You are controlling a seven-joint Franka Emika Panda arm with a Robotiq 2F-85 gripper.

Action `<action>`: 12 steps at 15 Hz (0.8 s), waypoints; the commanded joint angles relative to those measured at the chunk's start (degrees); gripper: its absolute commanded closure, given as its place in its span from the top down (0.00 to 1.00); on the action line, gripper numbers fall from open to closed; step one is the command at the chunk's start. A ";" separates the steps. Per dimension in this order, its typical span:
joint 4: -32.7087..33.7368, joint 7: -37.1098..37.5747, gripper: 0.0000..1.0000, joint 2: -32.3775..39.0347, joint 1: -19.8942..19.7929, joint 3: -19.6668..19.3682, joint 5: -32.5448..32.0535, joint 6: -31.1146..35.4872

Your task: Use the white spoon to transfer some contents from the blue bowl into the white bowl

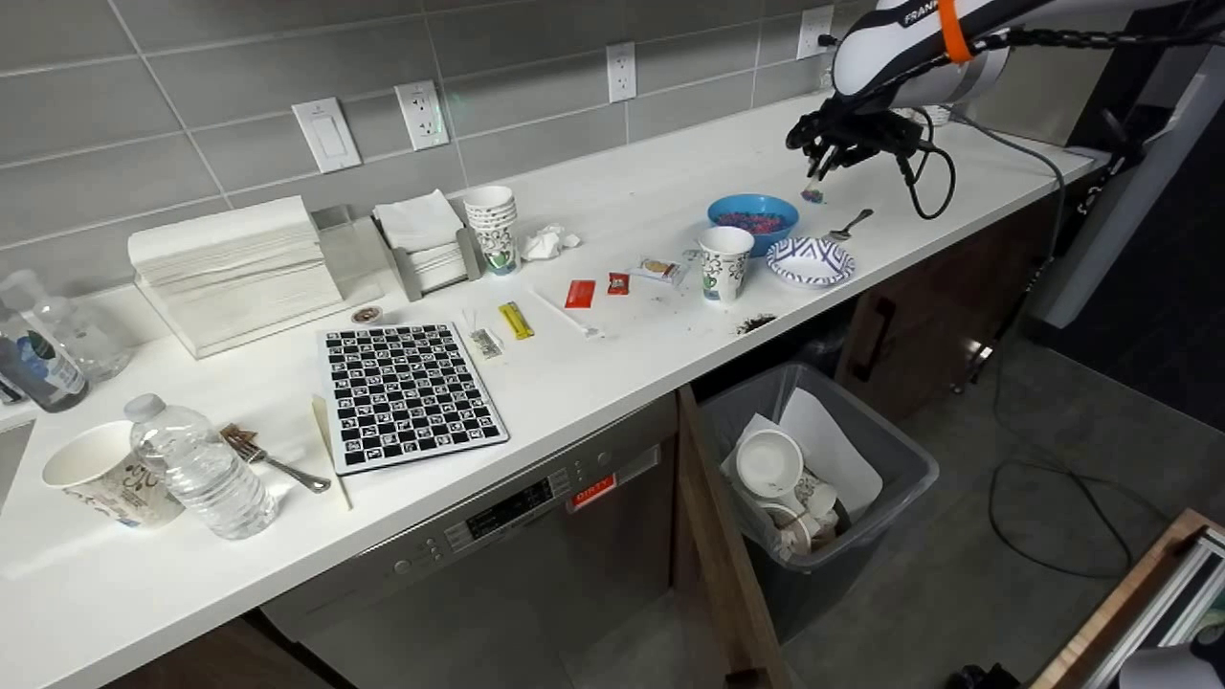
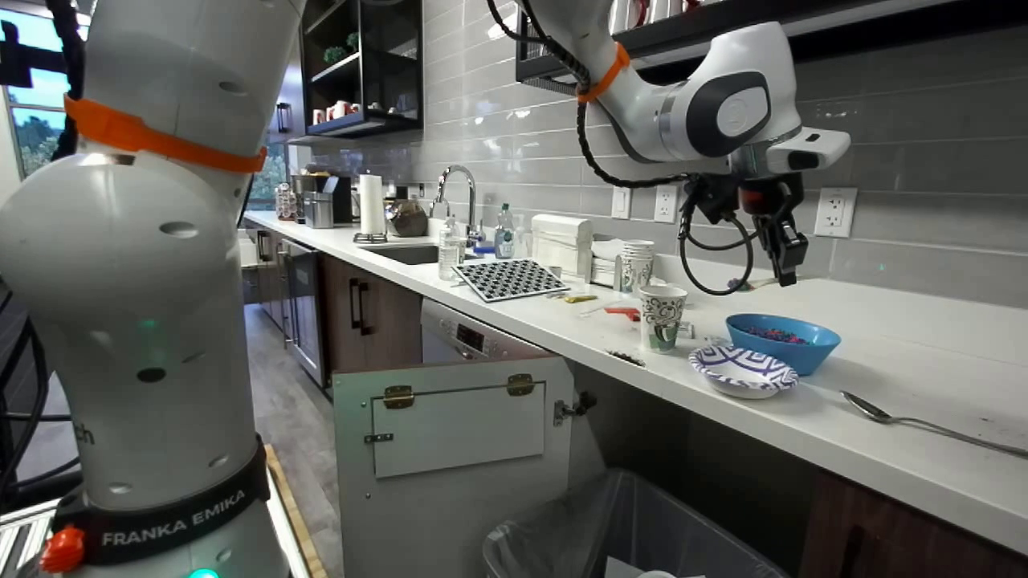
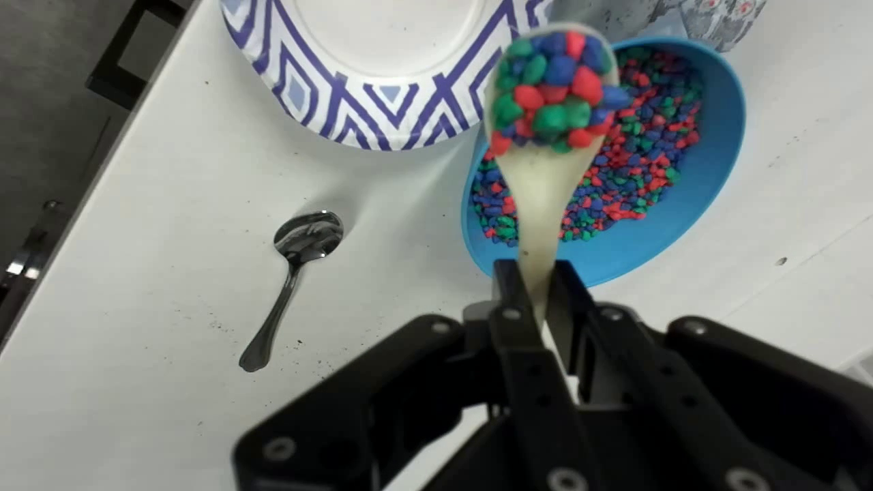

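Note:
My gripper (image 3: 537, 274) is shut on the handle of the white spoon (image 3: 542, 181), one finger on each side. Red, blue and green pebbles are heaped in the spoon's head. Both exterior views show the gripper (image 1: 815, 165) and the loaded spoon raised above the counter, apart from the bowls. The blue bowl (image 3: 713, 153) holds more of these pebbles; in the wrist view, the spoon covers part of it. Beside it, near the counter's front edge, stands the white bowl (image 2: 743, 387), patterned in purple-blue around its rim. The part of its inside seen in the wrist view is bare.
A patterned paper cup (image 1: 724, 268) stands close to both bowls. A metal spoon (image 3: 273, 320) lies on the counter near the white bowl. Dark crumbs (image 1: 756, 323) lie by the front edge. Below, a cabinet door (image 2: 458, 498) hangs open beside a grey bin (image 1: 861, 550).

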 commanded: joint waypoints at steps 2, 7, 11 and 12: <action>-5.82 1.98 0.03 -2.59 0.53 -0.09 0.19 6.31; -6.54 1.35 0.03 -1.62 0.40 0.33 1.12 9.82; -7.13 0.26 0.03 -1.15 0.02 0.88 2.67 14.05; -7.24 -0.03 0.03 -1.04 -0.06 1.03 3.23 15.06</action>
